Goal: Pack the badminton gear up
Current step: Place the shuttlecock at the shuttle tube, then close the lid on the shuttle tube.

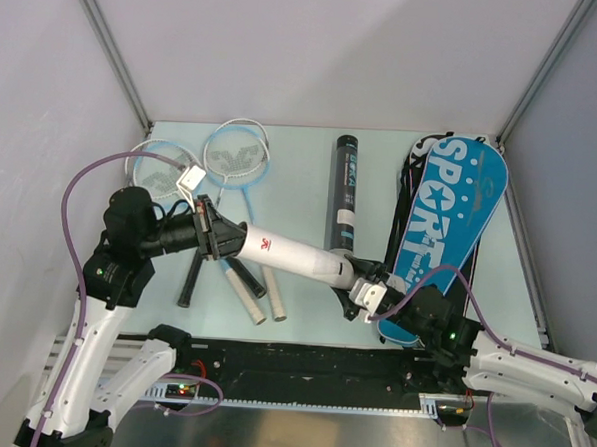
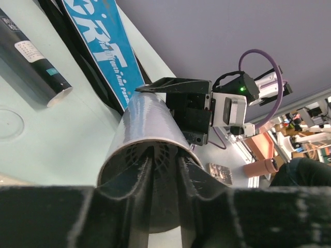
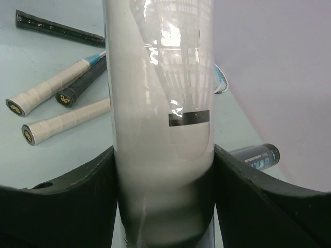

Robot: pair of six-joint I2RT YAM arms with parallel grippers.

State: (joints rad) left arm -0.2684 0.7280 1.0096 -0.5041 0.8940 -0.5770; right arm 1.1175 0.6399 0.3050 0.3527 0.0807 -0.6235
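Overhead, my left gripper (image 1: pixel 221 236) and my right gripper (image 1: pixel 354 281) meet opposite ends of the white translucent plastic tube (image 1: pixel 287 253), which spans between the tape-wrapped racket handles (image 1: pixel 260 294) and the long black cylindrical tube (image 1: pixel 343 191).

Left wrist: my fingers (image 2: pixel 135 188) sit at the white tube's mouth, and I cannot tell whether they hold it.

Right wrist: my fingers (image 3: pixel 67 194) clamp the white tube on both sides, with a feathered shuttlecock (image 3: pixel 181 77) inside.

White tube (image 1: pixel 295 255) is held tilted above the tabletop, its left end higher, its right end clamped between the right gripper's (image 1: pixel 359 284) jaws; a feathered shuttlecock (image 3: pixel 176 72) is seen inside. Black tube (image 1: pixel 343 191) is laid flat behind it. Rackets (image 1: pixel 239 152) are laid at left, heads rearward.
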